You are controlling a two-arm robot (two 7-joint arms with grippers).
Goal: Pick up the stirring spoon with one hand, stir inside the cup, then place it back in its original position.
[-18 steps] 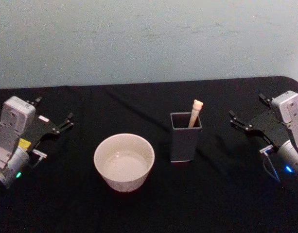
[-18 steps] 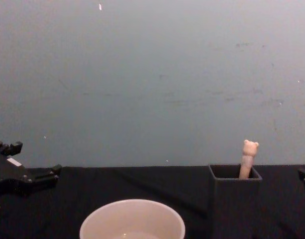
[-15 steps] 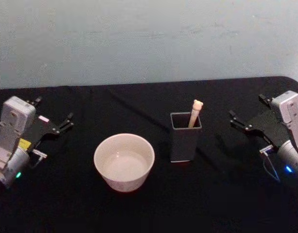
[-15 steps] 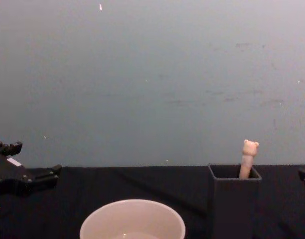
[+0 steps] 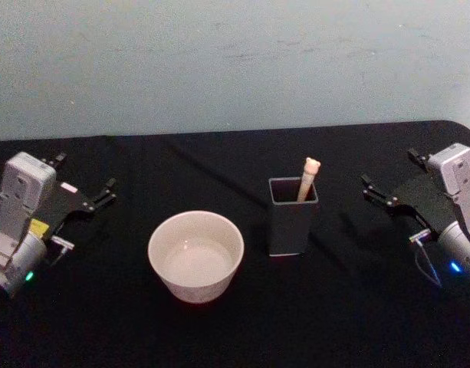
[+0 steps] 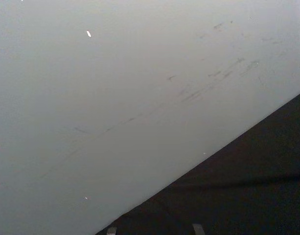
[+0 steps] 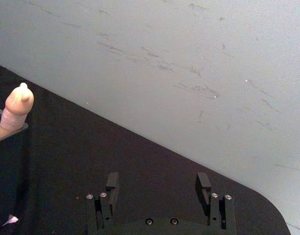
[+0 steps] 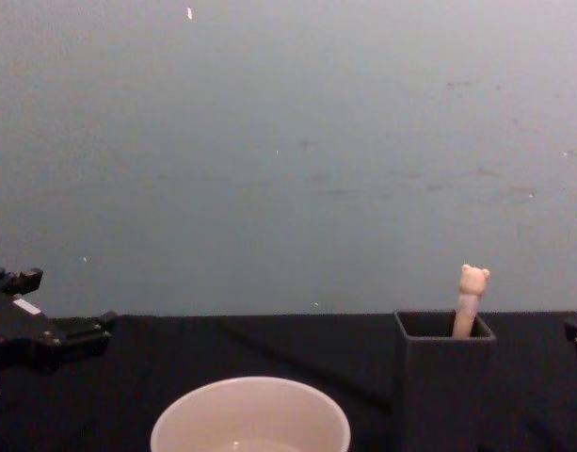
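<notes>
Head view: black tabletop [image 5: 357,307]; left gripper [image 5: 85,175] and right gripper [image 5: 392,170] low at opposite edges, angled inward, both spread wide and empty; cup [image 5: 196,287] centre-left; dark holder [image 5: 290,230] near its right; stirring spoon [image 5: 307,176] standing inside, bear head above the rim. Likely hazard: tipping or dragging the holder through a skewed pinch on the slim handle.

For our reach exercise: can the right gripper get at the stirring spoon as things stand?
Probably yes: nothing stands between the open right gripper and the stirring spoon, whose handle rises above the holder.
</notes>
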